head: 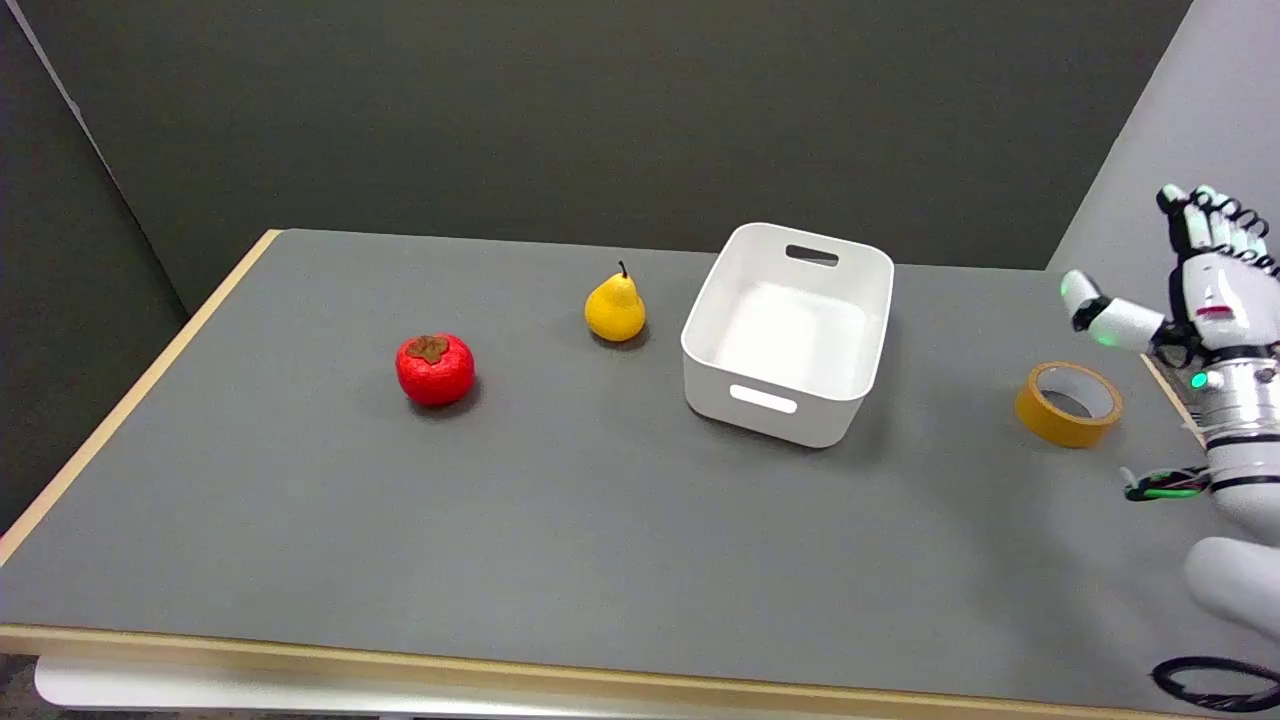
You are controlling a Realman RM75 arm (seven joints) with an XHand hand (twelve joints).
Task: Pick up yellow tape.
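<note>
Right hand is up in the air at the right edge of the table, palm facing into the scene, fingers spread and pointing up, thumb stuck out to the side; holding nothing, not touching anything. Small green lights show on the thumb tip and at the wrist. Yellow tape lies flat on the grey tabletop just below and slightly inboard of the thumb, near the hand but clearly apart from it, hole facing up. No print readable on the roll. Further out from the hand, past the tape, a white bin with slot handles on both short walls, sitting upright, nothing visible inside. Beyond the bin, a yellow pear standing upright, stem up, near the bin but not touching. Farthest from the hand, a red persimmon with a brown leafy cap, well apart from the pear. No labels, brands or text legible on anything.
</note>
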